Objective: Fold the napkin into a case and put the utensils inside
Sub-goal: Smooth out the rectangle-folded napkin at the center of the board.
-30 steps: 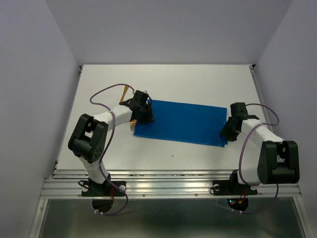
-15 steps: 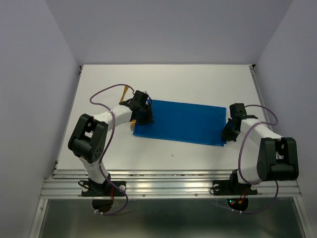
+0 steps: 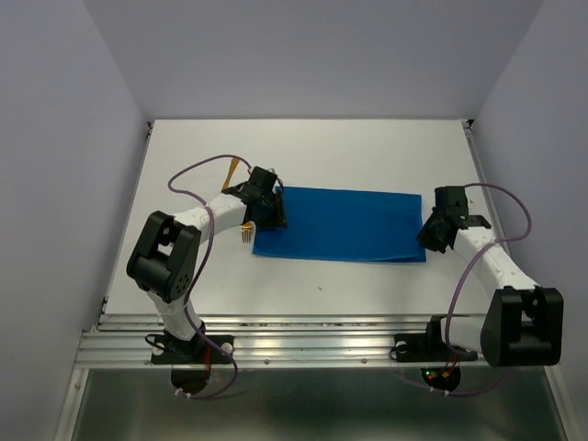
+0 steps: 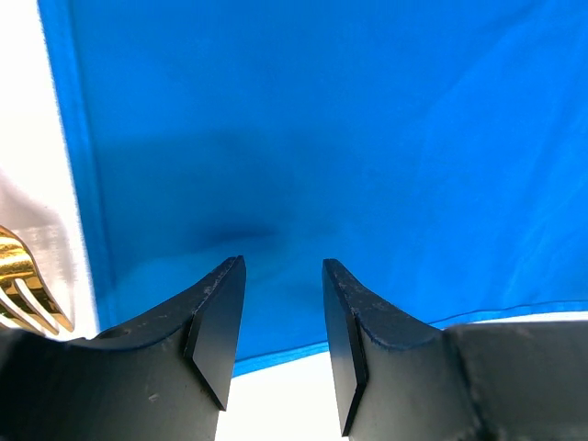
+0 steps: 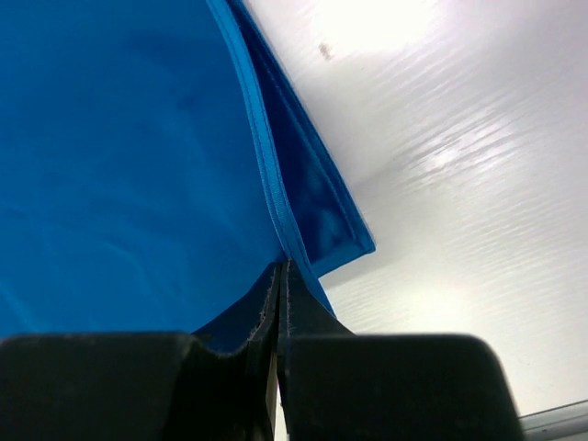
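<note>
The bright blue napkin point(image 3: 340, 225) lies folded as a long rectangle on the white table. My left gripper point(image 3: 273, 213) is open over its left end; in the left wrist view its jaws point(image 4: 280, 276) stand apart above the cloth point(image 4: 303, 129), holding nothing. My right gripper point(image 3: 430, 237) is shut on the napkin's right edge; in the right wrist view point(image 5: 280, 276) the cloth point(image 5: 129, 165) is pinched and lifted, with a lower layer point(image 5: 317, 207) showing. A golden-orange fork point(image 3: 246, 231) lies by the napkin's left edge, its tines visible in the left wrist view point(image 4: 28, 294). Another golden utensil point(image 3: 241, 166) pokes out behind the left arm.
The white table point(image 3: 312, 152) is walled by pale purple panels at left, right and back. An aluminium rail point(image 3: 312, 344) runs along the near edge, where both arm bases are bolted.
My right gripper has moved right and slightly back with the napkin's right edge, pulling the cloth straighter and flatter. My left gripper has stayed at the left end.
</note>
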`<state>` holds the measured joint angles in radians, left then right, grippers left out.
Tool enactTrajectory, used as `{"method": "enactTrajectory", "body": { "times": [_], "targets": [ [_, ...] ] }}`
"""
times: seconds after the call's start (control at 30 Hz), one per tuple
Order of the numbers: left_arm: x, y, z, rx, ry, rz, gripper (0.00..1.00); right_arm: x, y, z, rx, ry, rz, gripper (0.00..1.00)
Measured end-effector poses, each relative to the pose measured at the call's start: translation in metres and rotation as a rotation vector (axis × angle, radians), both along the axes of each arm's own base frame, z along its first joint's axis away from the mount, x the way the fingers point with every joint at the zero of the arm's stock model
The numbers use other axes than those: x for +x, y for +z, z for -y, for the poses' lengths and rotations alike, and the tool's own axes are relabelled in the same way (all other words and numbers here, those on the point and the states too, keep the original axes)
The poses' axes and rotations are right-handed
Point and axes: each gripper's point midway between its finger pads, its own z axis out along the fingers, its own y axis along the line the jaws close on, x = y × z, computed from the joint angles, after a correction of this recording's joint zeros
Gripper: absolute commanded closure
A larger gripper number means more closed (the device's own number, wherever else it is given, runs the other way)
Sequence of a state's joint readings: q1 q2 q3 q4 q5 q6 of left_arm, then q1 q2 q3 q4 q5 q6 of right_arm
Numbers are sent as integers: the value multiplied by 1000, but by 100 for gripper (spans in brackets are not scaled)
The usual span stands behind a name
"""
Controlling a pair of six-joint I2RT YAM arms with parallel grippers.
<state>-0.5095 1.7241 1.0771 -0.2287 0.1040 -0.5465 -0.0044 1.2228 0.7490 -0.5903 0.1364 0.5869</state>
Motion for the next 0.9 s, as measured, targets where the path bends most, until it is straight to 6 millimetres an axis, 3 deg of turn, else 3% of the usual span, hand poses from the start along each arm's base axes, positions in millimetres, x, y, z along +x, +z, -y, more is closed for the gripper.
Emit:
{"method": "enactTrajectory", "body": {
  "times": [0.2, 0.23, 0.27, 0.33, 0.37, 0.47, 0.63, 0.73, 0.9],
  "targets": [
    [3, 4, 2, -5, -2, 10, 49, 12, 6, 17, -87, -39, -2, 99],
    [3, 5, 3, -6, -2, 10, 49, 13, 5, 19, -98, -44, -7, 93],
    [3, 5, 3, -6, -3, 11, 49, 13, 2, 22, -112, -51, -19, 77],
    [3, 6, 4, -7, -6, 11, 49, 11, -5, 25, -130, -52, -49, 64],
    [3, 6, 5, -8, -9, 12, 49, 11, -10, 26, -137, -52, -70, 47],
    [1, 6, 8, -6, -19, 11, 49, 7, -20, 30, -160, -55, -114, 32],
    [-2, 3, 12, -5, -36, 3, 49, 6, -23, 42, -223, -77, -146, 35],
    [-3, 2, 14, -6, -41, 0, 49, 9, -31, 44, -234, -79, -174, 42],
    [-5, 2, 16, -7, -47, 0, 49, 15, -44, 44, -235, -72, -203, 44]
  ]
}}
